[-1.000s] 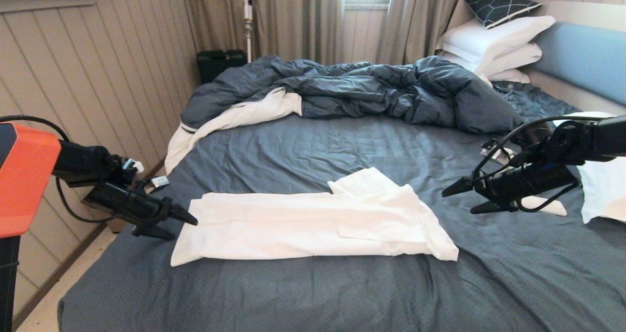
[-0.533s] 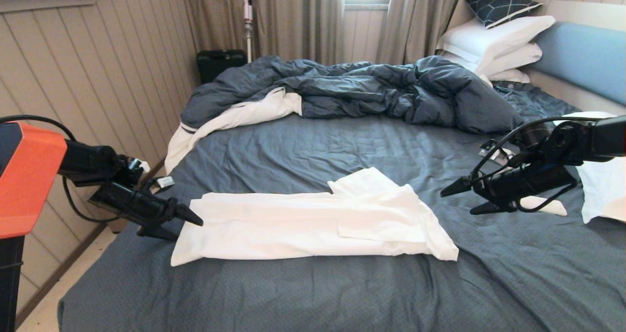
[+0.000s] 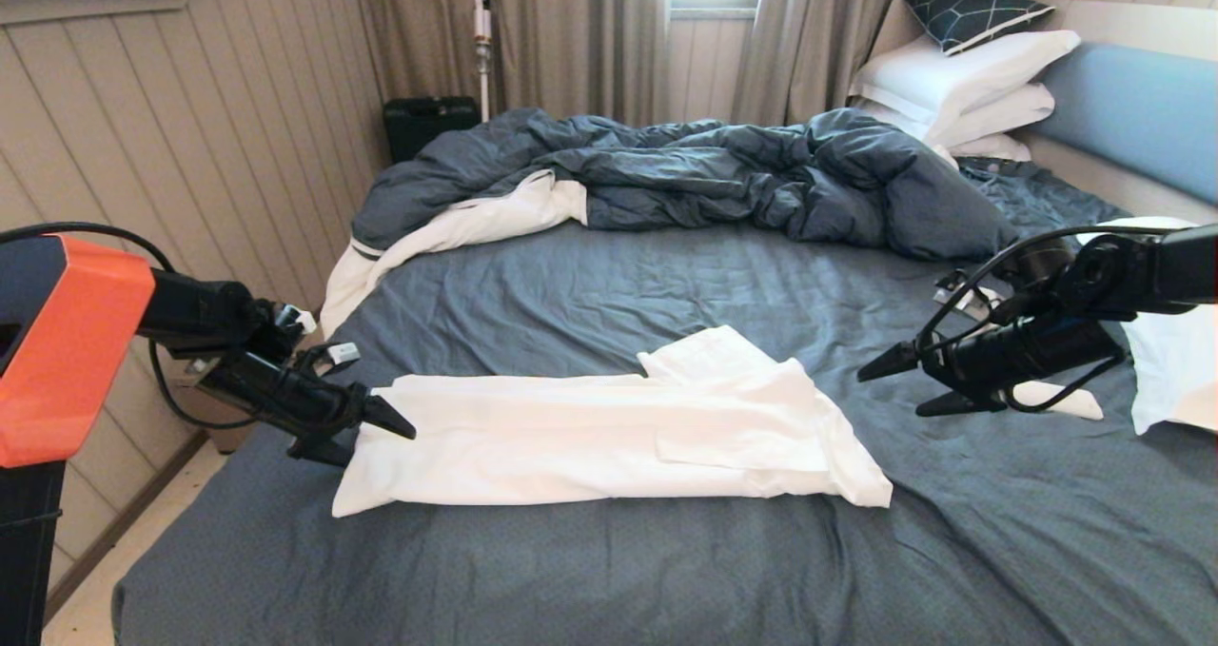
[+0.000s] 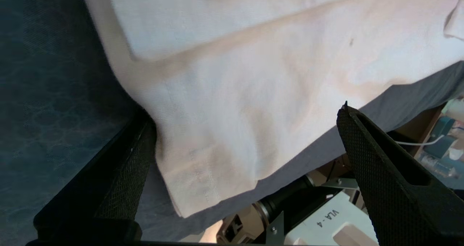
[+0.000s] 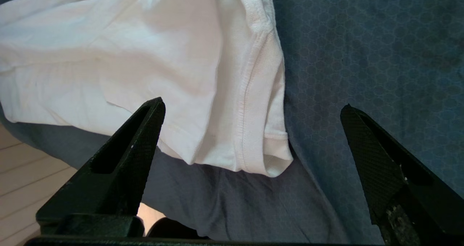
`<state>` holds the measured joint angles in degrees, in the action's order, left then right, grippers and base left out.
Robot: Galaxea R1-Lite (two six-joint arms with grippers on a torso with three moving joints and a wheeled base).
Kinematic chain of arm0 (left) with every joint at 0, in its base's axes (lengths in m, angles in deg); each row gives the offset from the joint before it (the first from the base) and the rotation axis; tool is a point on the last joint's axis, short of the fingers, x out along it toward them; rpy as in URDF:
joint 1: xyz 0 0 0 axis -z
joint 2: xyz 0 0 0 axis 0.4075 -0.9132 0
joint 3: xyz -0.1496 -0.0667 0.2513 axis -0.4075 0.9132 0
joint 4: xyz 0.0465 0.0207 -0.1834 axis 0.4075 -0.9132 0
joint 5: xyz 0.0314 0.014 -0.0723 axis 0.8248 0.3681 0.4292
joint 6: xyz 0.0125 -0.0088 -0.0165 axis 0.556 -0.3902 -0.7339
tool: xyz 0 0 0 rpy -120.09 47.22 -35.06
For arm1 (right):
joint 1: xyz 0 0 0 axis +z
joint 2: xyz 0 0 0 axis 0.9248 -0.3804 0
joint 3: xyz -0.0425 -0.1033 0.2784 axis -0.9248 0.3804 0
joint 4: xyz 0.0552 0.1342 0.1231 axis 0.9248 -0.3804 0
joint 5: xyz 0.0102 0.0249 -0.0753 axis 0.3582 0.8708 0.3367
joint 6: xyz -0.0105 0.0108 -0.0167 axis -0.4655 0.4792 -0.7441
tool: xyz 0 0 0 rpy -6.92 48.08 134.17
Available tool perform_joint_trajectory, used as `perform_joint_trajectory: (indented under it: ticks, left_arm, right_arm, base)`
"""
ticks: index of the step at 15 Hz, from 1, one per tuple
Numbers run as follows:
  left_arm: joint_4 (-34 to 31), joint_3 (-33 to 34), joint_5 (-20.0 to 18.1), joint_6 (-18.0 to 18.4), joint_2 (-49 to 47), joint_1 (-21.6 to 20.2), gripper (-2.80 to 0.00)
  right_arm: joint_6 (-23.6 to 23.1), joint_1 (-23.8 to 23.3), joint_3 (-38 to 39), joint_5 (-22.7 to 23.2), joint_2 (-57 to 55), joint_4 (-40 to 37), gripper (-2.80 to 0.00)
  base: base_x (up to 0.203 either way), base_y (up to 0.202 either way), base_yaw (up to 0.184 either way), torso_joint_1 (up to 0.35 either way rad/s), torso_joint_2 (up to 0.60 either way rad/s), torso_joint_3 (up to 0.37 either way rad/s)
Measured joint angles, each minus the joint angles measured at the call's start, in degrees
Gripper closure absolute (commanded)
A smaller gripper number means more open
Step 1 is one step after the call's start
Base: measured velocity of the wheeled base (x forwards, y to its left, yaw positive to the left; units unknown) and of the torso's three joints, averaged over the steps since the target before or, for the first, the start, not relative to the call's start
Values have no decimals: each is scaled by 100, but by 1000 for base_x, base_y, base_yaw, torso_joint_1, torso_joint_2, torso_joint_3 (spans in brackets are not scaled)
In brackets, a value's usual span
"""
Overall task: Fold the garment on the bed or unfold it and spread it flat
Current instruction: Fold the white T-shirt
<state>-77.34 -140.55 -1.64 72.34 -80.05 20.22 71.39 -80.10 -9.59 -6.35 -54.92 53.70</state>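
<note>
Since a second ago the left gripper [image 3: 381,441] has slid in over the near-left part of the bed [image 3: 609,570], from just off the shirt's end to right at it; the right gripper [image 3: 899,384] has stayed where it was, and the cloth has not shifted.

Nearest to me the grey-blue sheet lies bare and lightly creased. On it the white T-shirt [image 3: 609,437] lies folded into a long, narrow band running across the bed, its hem end toward the left arm and its sleeve and collar end bunched toward the right. The left gripper's jaws are spread apart; one tip sits over the hem corner and the other low beside it, and in the left wrist view one finger [image 4: 134,166] presses against the fabric's edge [image 4: 224,104] while the other has its tip over the shirt's other edge. Nothing is pinched.

Off to the right, the other gripper hangs above the sheet with its jaws wide apart and nothing in them, a little way from the shirt's collar end; its wrist view shows the ribbed collar [image 5: 250,104] lying between the two spread fingers.

Farther back a rumpled dark-blue duvet [image 3: 685,175] with white lining is heaped across the bed. Beyond it, white pillows [image 3: 961,80] are stacked against the light-blue headboard [image 3: 1132,113], with a dark patterned cushion [image 3: 961,4] on top.
</note>
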Motion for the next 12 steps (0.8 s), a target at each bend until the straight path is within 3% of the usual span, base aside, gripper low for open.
perform_joint_trajectory:
  ticks: [12]
  left_arm:
    - [-6, 24, -5, -52, 16, -2, -280]
  right_arm:
    - [20, 110, -648, 45, -812, -5, -280]
  base:
    - [0, 0, 0, 0, 0, 0]
